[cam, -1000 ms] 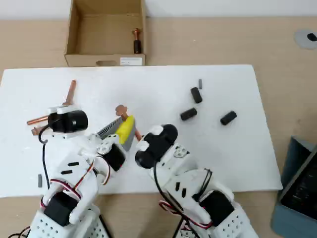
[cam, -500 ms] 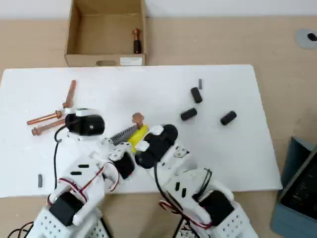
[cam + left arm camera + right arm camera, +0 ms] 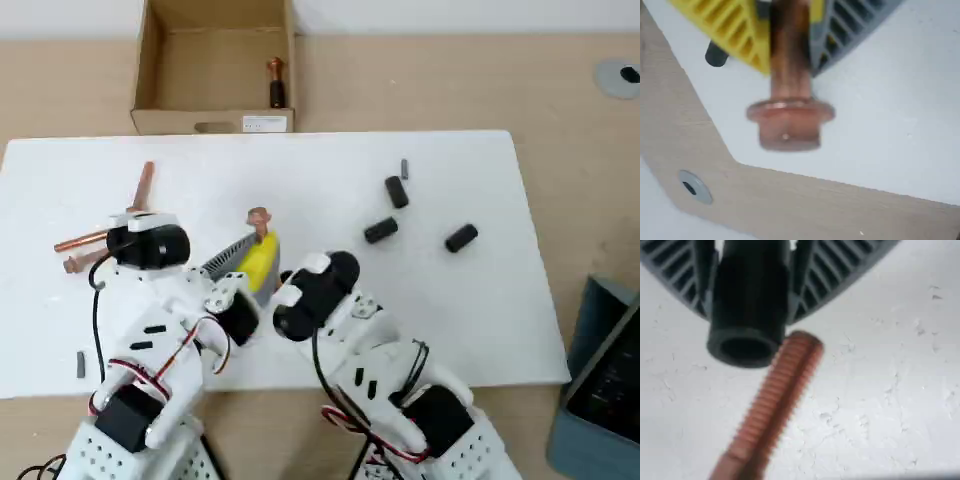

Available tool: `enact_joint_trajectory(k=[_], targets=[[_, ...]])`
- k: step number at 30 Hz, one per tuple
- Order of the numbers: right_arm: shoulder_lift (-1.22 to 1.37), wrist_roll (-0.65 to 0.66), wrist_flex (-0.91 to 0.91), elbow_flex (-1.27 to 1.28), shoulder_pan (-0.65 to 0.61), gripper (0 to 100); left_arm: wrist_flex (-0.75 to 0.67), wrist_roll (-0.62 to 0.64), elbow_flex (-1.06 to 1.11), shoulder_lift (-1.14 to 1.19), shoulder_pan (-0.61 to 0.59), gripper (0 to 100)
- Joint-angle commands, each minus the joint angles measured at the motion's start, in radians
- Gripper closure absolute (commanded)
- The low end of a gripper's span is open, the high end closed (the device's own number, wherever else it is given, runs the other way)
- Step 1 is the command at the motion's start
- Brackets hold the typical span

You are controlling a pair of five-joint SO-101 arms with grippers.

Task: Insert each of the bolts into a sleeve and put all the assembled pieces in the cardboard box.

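One assembled piece (image 3: 276, 84) already lies inside the cardboard box (image 3: 140, 75), against its wall, at the far edge of the desk (image 3: 450, 80). The second pair is in hand but not yet joined. The left gripper (image 3: 252, 256) is clamped on a copper bolt (image 3: 789, 100), its yellow and grey fingers squeezing the shank with the flanged head sticking out past them. The right gripper (image 3: 750, 270) is clamped on a black sleeve (image 3: 746, 315), open mouth facing out. In the right wrist view the bolt's threaded tip sits just beside the sleeve's mouth, off to one side and not inside the bore; can't tell if it touches the rim. Both arms meet over the near-middle of the white mat (image 3: 330, 160). Left to do: three loose bolts (image 3: 142, 187) lie on the mat beside the left arm, partly hidden by it, and three loose sleeves (image 3: 380, 230) lie well apart from them on the other half of the mat. My read: about a fifth done, with one piece boxed, one mid-insertion that needs the tip lined up with the bore, and three pairs untouched. The current pair has yet to be mated and carried to the box.
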Motion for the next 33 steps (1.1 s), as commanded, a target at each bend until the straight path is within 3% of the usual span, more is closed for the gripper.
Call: enact_joint_trajectory(k=[1, 6, 19, 25, 33], targets=[[-0.147, 0.008, -0.018, -0.053, -0.016, 98.9, -0.071, 0.038, -0.068, -0.008, -0.011, 100], [-0.147, 0.008, -0.018, -0.053, -0.016, 98.9, -0.143, 0.041, -0.058, -0.004, -0.012, 100], [-0.147, 0.008, -0.020, -0.059, -0.018, 98.9, -0.144, 0.040, 0.029, -0.008, -0.012, 100], [-0.147, 0.008, -0.023, -0.059, -0.018, 98.9, -0.265, 0.040, 0.100, -0.004, -0.058, 100], [-0.147, 0.008, -0.023, -0.058, -0.018, 98.9, -0.258, 0.046, 0.109, -0.004, -0.040, 100]])
